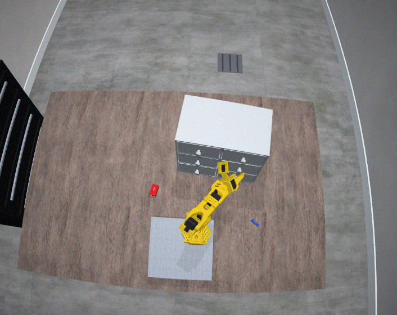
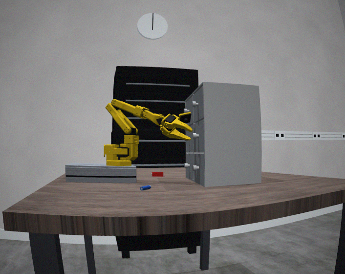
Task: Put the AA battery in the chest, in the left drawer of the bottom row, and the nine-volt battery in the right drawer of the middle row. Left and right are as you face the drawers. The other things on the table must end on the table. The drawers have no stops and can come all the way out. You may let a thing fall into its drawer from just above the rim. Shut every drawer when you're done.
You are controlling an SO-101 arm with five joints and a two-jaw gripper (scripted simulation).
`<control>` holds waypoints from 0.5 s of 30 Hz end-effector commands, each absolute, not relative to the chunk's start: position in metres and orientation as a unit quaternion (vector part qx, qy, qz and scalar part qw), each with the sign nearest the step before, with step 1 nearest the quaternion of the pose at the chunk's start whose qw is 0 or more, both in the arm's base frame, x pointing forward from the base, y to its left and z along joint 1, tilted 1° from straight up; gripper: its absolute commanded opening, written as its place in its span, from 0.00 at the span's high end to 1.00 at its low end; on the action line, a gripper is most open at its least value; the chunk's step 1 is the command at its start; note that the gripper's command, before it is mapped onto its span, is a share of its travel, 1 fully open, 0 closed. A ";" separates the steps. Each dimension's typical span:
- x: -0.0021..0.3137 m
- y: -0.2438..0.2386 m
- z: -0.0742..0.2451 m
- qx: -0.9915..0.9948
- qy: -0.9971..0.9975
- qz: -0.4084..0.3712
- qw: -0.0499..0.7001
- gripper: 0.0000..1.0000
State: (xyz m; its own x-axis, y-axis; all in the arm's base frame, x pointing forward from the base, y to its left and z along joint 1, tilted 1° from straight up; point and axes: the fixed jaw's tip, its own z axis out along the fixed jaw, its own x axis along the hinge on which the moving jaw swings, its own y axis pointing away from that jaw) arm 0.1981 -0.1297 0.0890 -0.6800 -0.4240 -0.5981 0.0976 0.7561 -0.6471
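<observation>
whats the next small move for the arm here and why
Probably ease the gripper forward so its fingers straddle the knob of the middle-row right drawer, then close. All drawers of the chest look shut, both batteries lie on the table, and the partly open gripper holds nothing just short of that knob.

Even, soft overhead light, no glare. Faint arm shadow on the pale grey square base mat (image 1: 165,264), lower centre. Edges bow with fisheye distortion; slightly soft throughout.

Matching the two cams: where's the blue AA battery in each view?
Top: AA battery lies on the table, right of the arm's base, below the chest's right corner.
Exterior: AA battery lies at centre foreground, left of the chest.
Shared landmark: the grey chest.
</observation>
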 end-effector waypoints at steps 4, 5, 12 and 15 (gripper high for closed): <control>0.209 -0.131 0.086 -0.107 0.849 -0.335 0.394 0.79; 0.209 -0.131 0.086 -0.107 0.849 -0.335 0.394 0.79; 0.209 -0.131 0.086 -0.107 0.849 -0.335 0.394 0.79; 0.212 -0.131 0.084 -0.109 0.849 -0.334 0.395 0.79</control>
State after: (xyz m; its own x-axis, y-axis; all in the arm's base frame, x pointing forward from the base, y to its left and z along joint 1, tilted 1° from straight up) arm 0.2076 -0.1318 0.0838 -0.6737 -0.4343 -0.5979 0.0862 0.7574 -0.6472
